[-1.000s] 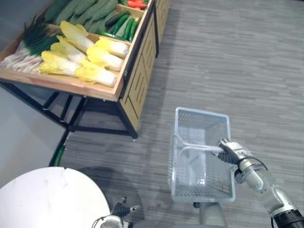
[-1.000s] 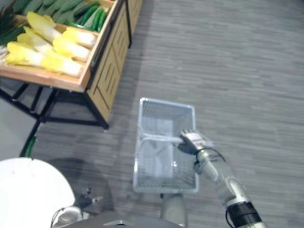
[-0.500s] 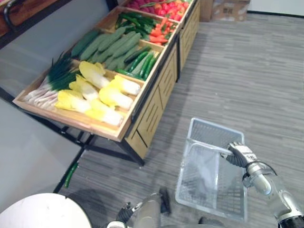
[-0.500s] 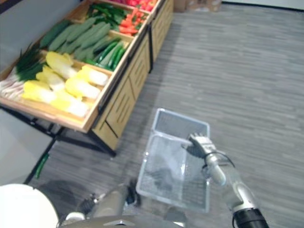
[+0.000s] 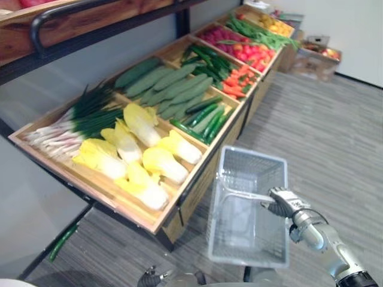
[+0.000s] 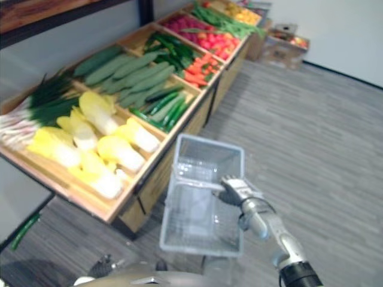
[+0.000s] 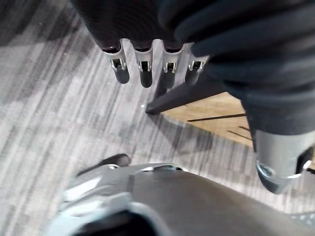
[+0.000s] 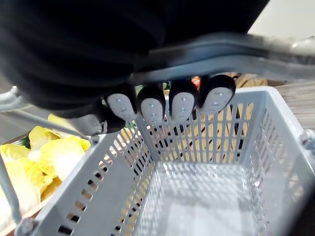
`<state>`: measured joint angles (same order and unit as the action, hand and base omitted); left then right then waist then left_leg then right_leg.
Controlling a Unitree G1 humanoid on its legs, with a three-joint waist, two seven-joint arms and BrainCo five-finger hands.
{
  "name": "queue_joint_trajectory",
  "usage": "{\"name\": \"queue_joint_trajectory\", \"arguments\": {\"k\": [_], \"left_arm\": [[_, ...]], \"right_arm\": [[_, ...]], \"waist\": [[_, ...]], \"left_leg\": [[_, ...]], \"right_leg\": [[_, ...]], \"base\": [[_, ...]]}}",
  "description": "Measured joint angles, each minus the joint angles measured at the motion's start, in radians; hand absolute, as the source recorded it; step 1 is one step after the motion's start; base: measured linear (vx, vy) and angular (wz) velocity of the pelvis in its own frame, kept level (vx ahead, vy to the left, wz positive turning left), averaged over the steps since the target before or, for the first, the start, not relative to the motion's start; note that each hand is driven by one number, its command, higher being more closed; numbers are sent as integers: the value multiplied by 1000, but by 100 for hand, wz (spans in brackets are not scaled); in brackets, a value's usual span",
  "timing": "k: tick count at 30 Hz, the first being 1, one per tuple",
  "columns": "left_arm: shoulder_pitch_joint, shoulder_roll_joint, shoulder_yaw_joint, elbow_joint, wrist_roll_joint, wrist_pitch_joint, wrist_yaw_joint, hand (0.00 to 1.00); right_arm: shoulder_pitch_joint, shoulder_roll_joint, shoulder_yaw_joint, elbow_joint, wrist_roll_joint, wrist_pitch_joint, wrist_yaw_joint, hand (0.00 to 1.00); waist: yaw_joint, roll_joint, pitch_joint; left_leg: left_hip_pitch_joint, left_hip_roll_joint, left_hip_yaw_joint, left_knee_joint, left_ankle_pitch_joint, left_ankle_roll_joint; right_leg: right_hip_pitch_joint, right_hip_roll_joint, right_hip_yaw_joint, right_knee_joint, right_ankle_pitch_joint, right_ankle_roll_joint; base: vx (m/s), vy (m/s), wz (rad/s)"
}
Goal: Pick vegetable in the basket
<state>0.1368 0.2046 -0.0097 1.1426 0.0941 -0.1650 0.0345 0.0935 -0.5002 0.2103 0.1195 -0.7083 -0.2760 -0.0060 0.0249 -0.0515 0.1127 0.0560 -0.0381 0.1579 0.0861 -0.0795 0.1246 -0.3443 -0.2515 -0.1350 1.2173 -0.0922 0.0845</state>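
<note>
A pale grey mesh basket (image 5: pixel 251 155) hangs empty from its wire handle (image 5: pixel 239 192). My right hand (image 5: pixel 286 202) is shut on that handle, its fingers (image 8: pixel 167 103) curled over the bar in the right wrist view. The basket's wall (image 8: pixel 110 184) is just off the front edge of the wooden stand (image 5: pixel 179 209). On the stand lie yellow-white cabbages (image 5: pixel 146 161), green onions (image 5: pixel 72 116), cucumbers (image 5: pixel 167 84), slim dark green vegetables (image 5: pixel 203 116) and red produce (image 5: pixel 245 52). My left hand (image 7: pixel 142 66) hangs low over the floor, fingers straight, holding nothing.
Above the stand runs a dark shelf with a black rail (image 5: pixel 78 15). A cardboard box (image 5: pixel 317 51) with produce sits on the floor at the stand's far end. One green vegetable (image 5: pixel 63 241) lies on the floor under the stand. Open grey floor (image 6: pixel 323 161) stretches to the right.
The whole view has swung up and toward the stand, so the camera moved. The basket stays in my right hand and now hangs beside the stand's front edge.
</note>
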Motion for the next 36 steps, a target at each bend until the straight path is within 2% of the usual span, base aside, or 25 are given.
{"name": "queue_joint_trajectory", "arguments": {"k": [1,2,3,4,5,7,9,10,11,12,13,14,15,16,17,18,19,20,21,22,23,25,27,29,36], "left_arm": [[-18,-6,11,1,-3,0,0,0],[-24,-6,15,1,-4,0,0,0],[-31,-5,20,2,-4,0,0,0],[-31,-6,36,0,-5,0,0,0],[-30,-6,45,0,-6,0,1,0],[-14,2,59,1,-12,0,4,0],[-9,12,59,1,-12,0,4,0],[-7,18,59,3,-12,0,4,0],[5,26,59,4,-13,0,4,0],[7,40,74,13,-13,1,4,0],[-3,4,91,23,-17,2,6,0],[-4,-27,105,29,-31,0,4,0],[-4,-35,110,31,-41,0,4,0],[6,-47,139,30,-54,0,4,0],[10,-49,161,29,-59,-1,4,0],[10,-48,169,29,-76,-1,4,0],[7,-47,176,28,-97,0,4,0],[3,-43,181,26,-115,1,3,0],[3,-44,184,25,-117,1,4,0],[5,-49,182,25,-117,3,3,0],[6,-53,182,25,-117,4,3,0],[18,-69,184,19,-113,4,4,0],[36,-87,205,18,-109,4,4,0],[44,-89,215,18,-105,8,4,0],[46,-78,266,9,-53,14,5,0]], "right_arm": [[11,0,-10,-5,1,2,0,100],[11,0,-11,-4,1,5,1,100],[11,-1,-22,-3,1,12,3,100],[11,-2,-40,11,0,13,6,100],[12,-3,-50,17,1,14,6,100],[13,1,-66,23,2,18,6,100],[19,-1,-89,23,2,15,6,100],[33,-1,-101,23,2,14,6,100],[49,0,-107,19,2,13,6,100],[73,-3,-121,12,2,10,6,100],[81,-5,-154,16,1,17,7,100],[90,-17,-184,11,-1,24,6,100],[87,-25,-192,9,-1,26,6,100],[87,-46,-198,2,0,26,4,100],[87,-55,-214,-11,1,30,1,100],[87,-55,-221,-15,1,31,0,100],[91,-54,-229,-22,2,32,-3,100],[106,-51,-247,-28,7,31,-9,100],[110,-50,-251,-26,11,32,-10,100],[123,-49,-251,-26,12,32,-18,100],[127,-48,-251,-25,12,32,-21,100],[130,-36,-251,-17,14,30,-22,100],[148,-10,-261,25,21,23,-22,100],[177,28,-314,48,26,23,-24,100],[236,33,-517,199,54,25,-28,100]], "waist": [[-1,-7,-4],[-1,0,0],[0,-6,-3],[4,0,-1],[5,3,1],[12,-12,-6],[13,-17,-8],[13,-24,-12],[16,-46,-24],[15,-75,-39],[18,-29,-47],[14,2,-60],[15,15,-64],[18,17,-65],[16,26,-70],[13,20,-66],[-1,6,-59],[-10,-8,-53],[-8,-8,-50],[-11,-8,-50],[-14,1,-49],[-20,43,-47],[-20,67,-46],[-23,70,-48],[-50,83,-57]], "left_leg": [[4,4,-54,1,0,0],[5,7,-81,2,0,0],[6,17,-131,2,-3,-5],[6,30,-175,4,-12,-21],[6,38,-199,7,-23,-39],[-13,64,-286,28,-66,-105],[-44,89,-346,66,-101,-148],[-74,107,-399,95,-127,-187],[-92,116,-437,103,-142,-215],[-114,126,-492,105,-162,-256],[-137,184,-536,104,-151,-282],[-160,230,-541,82,-84,-299],[-162,248,-544,58,-42,-315],[-171,282,-552,15,30,-334],[-190,307,-540,-11,101,-330],[-200,312,-517,-21,144,-316],[-221,312,-418,-48,238,-271],[-234,313,-246,-34,255,-235],[-232,310,-151,-10,244,-222],[-220,303,-5,-1,219,-220],[-209,297,29,-18,213,-226],[-165,288,54,-104,203,-240],[-144,296,56,-145,191,-257],[-143,289,57,-149,184,-264],[-135,235,72,-156,172,-249]], "right_leg": [[-15,1,10,-98,-13,-19],[-17,2,19,-154,-17,-24],[-10,7,44,-290,-22,-30],[16,15,88,-456,-20,-31],[32,21,118,-538,-18,-29],[63,12,230,-776,-10,-21],[79,12,263,-860,-6,-13],[99,19,281,-910,5,7],[123,22,284,-943,16,29],[158,12,239,-985,-31,145],[166,56,152,-971,-41,113],[158,92,88,-941,-61,84],[155,102,63,-920,-69,72],[154,128,16,-894,-80,52],[154,139,-33,-880,-94,28],[154,141,-55,-879,-100,16],[160,134,-105,-887,-105,-6],[169,128,-145,-907,-98,-31],[174,128,-154,-919,-92,-41],[179,129,-174,-936,-82,-47],[181,132,-184,-943,-78,-48],[179,162,-193,-964,-72,-53],[179,180,-193,-976,-65,-48],[185,178,-191,-988,-57,-40],[224,133,-178,-1051,-11,-10]], "base": [[300,-172,116],[269,-204,126],[240,-235,123],[229,-251,119],[212,-288,108],[197,-371,94],[147,-513,92],[95,-593,117],[42,-683,143],[19,-737,137],[42,-814,158],[74,-620,122],[72,-561,122],[77,-543,101],[44,-514,99],[16,-458,108],[-51,-460,103],[-57,-425,92],[-61,-317,69],[-36,-135,47],[-62,-104,50],[-67,-20,15],[-95,40,-5],[-72,79,5],[24,114,6]]}}
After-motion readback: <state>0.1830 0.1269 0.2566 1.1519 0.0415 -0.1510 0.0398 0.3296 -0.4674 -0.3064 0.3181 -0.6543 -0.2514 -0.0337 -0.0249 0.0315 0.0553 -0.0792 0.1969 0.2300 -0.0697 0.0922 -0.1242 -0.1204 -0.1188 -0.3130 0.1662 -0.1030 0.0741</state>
